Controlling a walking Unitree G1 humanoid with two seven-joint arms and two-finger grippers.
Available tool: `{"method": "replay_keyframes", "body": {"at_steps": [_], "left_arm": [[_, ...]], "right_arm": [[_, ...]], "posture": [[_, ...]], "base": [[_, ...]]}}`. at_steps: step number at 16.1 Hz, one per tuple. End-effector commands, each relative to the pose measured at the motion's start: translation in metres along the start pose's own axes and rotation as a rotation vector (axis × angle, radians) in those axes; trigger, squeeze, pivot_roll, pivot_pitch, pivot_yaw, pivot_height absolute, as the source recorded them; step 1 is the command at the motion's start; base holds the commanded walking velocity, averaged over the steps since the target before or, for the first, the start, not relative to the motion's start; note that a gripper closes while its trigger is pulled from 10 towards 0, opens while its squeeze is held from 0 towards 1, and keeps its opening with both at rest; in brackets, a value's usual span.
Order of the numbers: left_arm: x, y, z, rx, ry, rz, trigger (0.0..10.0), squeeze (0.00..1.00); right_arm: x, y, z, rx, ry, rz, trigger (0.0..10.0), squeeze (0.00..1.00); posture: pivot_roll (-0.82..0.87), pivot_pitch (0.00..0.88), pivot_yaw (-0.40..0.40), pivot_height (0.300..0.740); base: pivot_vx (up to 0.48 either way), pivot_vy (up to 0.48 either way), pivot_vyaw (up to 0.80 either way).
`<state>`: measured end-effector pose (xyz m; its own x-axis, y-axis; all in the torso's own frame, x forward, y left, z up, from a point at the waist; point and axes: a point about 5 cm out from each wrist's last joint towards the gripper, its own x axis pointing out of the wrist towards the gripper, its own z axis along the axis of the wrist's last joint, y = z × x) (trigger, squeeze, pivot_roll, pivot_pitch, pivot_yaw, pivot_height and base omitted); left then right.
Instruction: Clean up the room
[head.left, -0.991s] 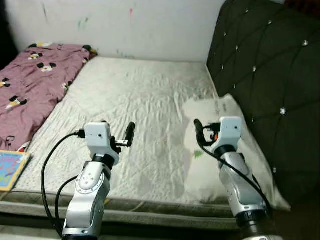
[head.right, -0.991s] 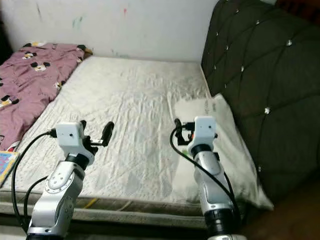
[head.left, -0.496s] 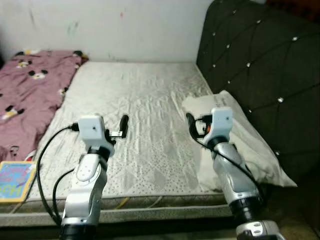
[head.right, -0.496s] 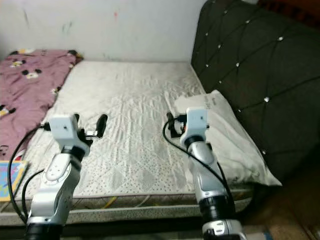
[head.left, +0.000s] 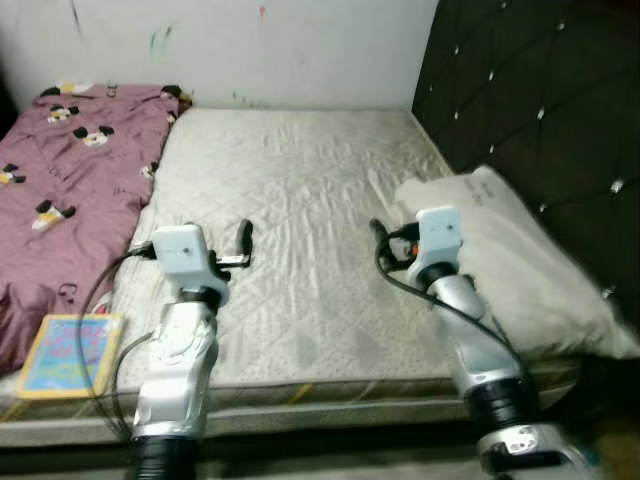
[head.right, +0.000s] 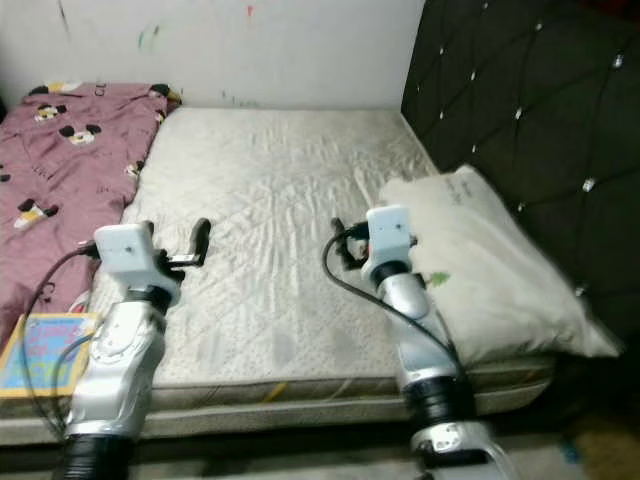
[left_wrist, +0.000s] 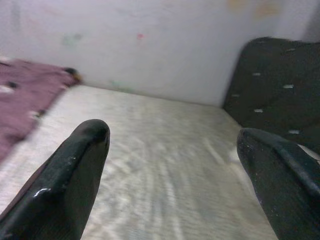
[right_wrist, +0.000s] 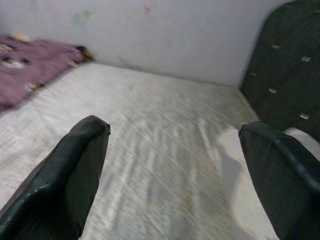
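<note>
A bare white mattress (head.left: 300, 180) lies before me. On its right side a white pillow (head.left: 520, 260) leans by the dark tufted headboard (head.left: 540, 90). A purple blanket with cartoon mice (head.left: 60, 170) covers the left side. A colourful book (head.left: 70, 352) lies at the front left corner. My left gripper (head.left: 238, 245) hovers over the mattress's front left part, open with nothing between its fingers (left_wrist: 75, 170). My right gripper (head.left: 382, 238) hovers just left of the pillow, open and holding nothing, as its fingers (right_wrist: 75, 170) show.
A white wall (head.left: 300, 50) with paint marks closes the far side of the bed. The headboard stands along the right. The mattress's front edge (head.left: 330, 385) runs just below both arms, with a dark band and pale floor under it.
The whole picture has shifted, so the camera has moved; the bed's front edge and the book show more fully. Both arms keep the same raised pose, fingers still apart.
</note>
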<state>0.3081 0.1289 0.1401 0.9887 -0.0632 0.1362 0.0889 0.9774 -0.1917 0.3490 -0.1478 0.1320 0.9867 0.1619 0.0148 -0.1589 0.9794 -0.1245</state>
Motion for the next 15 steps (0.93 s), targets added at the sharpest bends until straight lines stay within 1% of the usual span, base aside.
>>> {"method": "replay_keyframes", "body": {"at_steps": [1,2,5,6,7,8,10,11,12,14,15], "left_arm": [[0.001,-0.001,0.0,0.02,-0.003,-0.003,10.0,0.0],[-0.001,-0.002,0.0,0.017,-0.004,-0.001,10.0,0.0],[-0.007,0.001,-0.006,0.016,0.017,0.011,10.0,0.0],[-0.014,0.002,-0.009,0.023,0.027,0.015,10.0,0.0],[-0.023,0.007,-0.011,0.039,0.032,0.019,10.0,0.0],[-0.025,0.011,-0.012,0.049,0.038,0.027,10.0,0.0],[-0.032,0.021,-0.015,0.08,0.047,0.063,10.0,0.0],[-0.033,0.025,-0.019,0.084,0.058,0.091,10.0,0.0],[-0.03,0.024,-0.018,0.091,0.052,0.092,10.0,0.0],[-0.024,0.021,-0.01,0.099,0.024,0.074,10.0,0.0],[-0.022,0.022,-0.007,0.114,0.009,0.073,10.0,0.0]], "right_arm": [[0.001,0.004,0.001,-0.001,-0.006,0.013,10.0,0.0],[-0.001,0.005,-0.001,0.003,-0.001,0.016,10.0,0.0],[-0.005,0.01,-0.007,-0.008,0.011,0.04,10.0,0.0],[-0.01,0.012,-0.014,0.005,0.031,0.047,10.0,0.0],[-0.02,0.018,-0.023,0.019,0.054,0.062,10.0,0.0],[-0.023,0.021,-0.027,0.023,0.063,0.07,10.0,0.0],[-0.029,0.026,-0.037,0.016,0.102,0.103,10.0,0.0],[-0.029,0.027,-0.043,-0.001,0.133,0.131,10.0,0.0],[-0.026,0.026,-0.046,-0.021,0.158,0.15,10.0,0.0],[-0.021,0.021,-0.043,-0.041,0.158,0.163,10.0,0.0],[-0.02,0.019,-0.044,-0.054,0.16,0.162,10.0,0.0]], "posture": [[-0.05,0.0,-0.056,0.74],[-0.04,0.0,-0.059,0.74],[-0.04,0.0,-0.06,0.74],[-0.03,0.0,-0.057,0.74],[-0.02,0.0,-0.054,0.74],[-0.02,0.0,-0.054,0.74],[-0.02,0.0,-0.058,0.74],[-0.02,0.0,-0.057,0.74],[-0.02,0.0,-0.058,0.74],[-0.02,0.0,-0.064,0.74],[-0.01,0.0,-0.071,0.74]], "base": [[0.0,0.465,0.0],[0.0,0.465,0.0],[0.0,0.465,0.48],[0.0,0.465,0.0],[0.0,0.465,0.0],[0.0,0.424,0.0],[0.0,0.0,0.0],[0.0,0.0,0.0],[0.0,0.0,0.0],[0.0,0.0,0.0],[0.0,0.0,0.0]]}}
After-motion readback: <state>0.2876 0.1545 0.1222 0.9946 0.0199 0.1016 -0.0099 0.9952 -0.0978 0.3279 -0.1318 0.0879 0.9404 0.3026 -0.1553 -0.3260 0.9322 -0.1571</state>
